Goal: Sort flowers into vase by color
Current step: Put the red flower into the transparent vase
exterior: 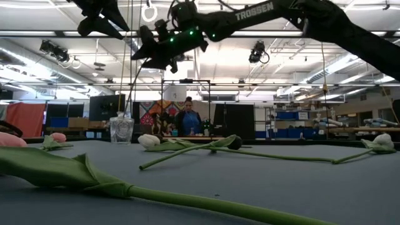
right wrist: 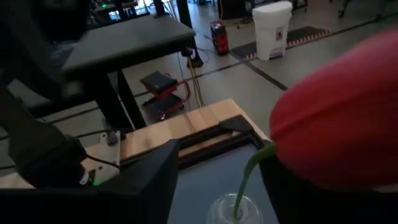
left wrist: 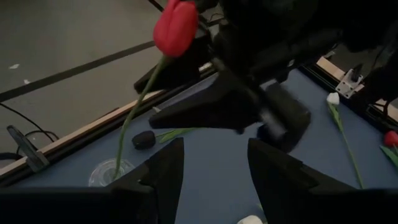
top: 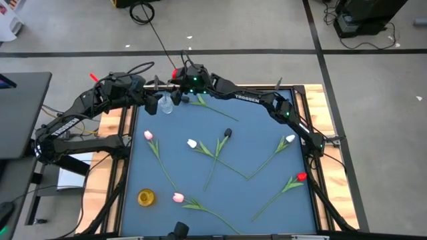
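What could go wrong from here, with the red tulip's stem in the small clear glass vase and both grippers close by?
1. The red artificial tulip leans far out of the small clear glass vase, so its head might tip the vase or slide out.
2. The right gripper sits right by the stem. Pulling away could snag it.
3. The open left gripper is close, so the arms might bump.

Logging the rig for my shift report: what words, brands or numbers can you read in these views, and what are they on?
"TROSSEN": white letters on the right arm's link, in the low view.
"TROSSEN": same link in the high view, small but readable.
Pale marking on the left arm's link: too small to read.
Nothing readable on the clear vase, the flowers, or in the wrist views.
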Controlling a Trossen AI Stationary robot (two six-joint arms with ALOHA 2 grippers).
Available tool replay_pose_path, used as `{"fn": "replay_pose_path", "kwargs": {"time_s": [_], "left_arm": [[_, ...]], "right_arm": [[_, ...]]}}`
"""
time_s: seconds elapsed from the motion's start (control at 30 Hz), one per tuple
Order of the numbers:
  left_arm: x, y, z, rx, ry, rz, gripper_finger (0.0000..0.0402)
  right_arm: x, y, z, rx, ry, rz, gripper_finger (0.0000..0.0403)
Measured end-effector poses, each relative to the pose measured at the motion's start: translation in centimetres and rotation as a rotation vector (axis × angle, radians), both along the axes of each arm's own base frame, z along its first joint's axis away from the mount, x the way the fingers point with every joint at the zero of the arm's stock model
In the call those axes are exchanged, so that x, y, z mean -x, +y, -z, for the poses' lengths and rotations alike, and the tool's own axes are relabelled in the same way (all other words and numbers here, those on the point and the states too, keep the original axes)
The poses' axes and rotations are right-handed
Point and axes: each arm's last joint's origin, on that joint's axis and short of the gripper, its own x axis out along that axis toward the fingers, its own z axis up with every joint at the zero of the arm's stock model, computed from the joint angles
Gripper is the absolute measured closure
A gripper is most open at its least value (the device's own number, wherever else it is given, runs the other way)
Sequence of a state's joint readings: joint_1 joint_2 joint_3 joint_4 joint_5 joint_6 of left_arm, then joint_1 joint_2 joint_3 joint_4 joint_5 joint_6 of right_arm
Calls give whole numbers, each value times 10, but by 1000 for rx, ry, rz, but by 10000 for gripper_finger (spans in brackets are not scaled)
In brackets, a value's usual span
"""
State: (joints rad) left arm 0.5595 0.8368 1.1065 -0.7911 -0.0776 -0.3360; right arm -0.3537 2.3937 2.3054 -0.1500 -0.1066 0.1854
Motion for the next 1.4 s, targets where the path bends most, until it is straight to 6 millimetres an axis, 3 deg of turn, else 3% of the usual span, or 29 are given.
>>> {"fn": "replay_pose_path", "kwargs": {"time_s": [0.2, 0.37, 0.47, 0.67, 0.87, 0.93, 1.1, 1.23, 1.4], "left_arm": [[1, 1, 0, -5, 1, -45, 218], [1, 2, 0, -28, 13, -91, 218], [1, 3, -2, -43, 3, -108, 218], [0, 2, -1, -18, -16, -116, 218], [-1, -2, -1, 6, -22, -105, 218], [-1, -3, 0, 12, -19, -100, 218], [-1, -2, 0, 10, -13, -112, 218], [-1, -2, 0, 6, -11, -119, 218], [-1, -2, 0, 14, -17, -123, 218]], "right_arm": [[31, 16, -54, 89, 76, 64, 159], [48, 17, -77, 89, 68, 64, 158], [39, 10, -70, 53, 0, -15, 158], [19, 1, -12, -151, 97, -161, 158], [22, 3, -15, -188, 116, -164, 158], [26, 3, -27, -146, 97, -132, 158], [45, 9, -77, -13, -33, -124, 158], [57, 10, -95, 0, -54, -90, 155], [90, 15, -127, -31, -13, 131, 159]]}}
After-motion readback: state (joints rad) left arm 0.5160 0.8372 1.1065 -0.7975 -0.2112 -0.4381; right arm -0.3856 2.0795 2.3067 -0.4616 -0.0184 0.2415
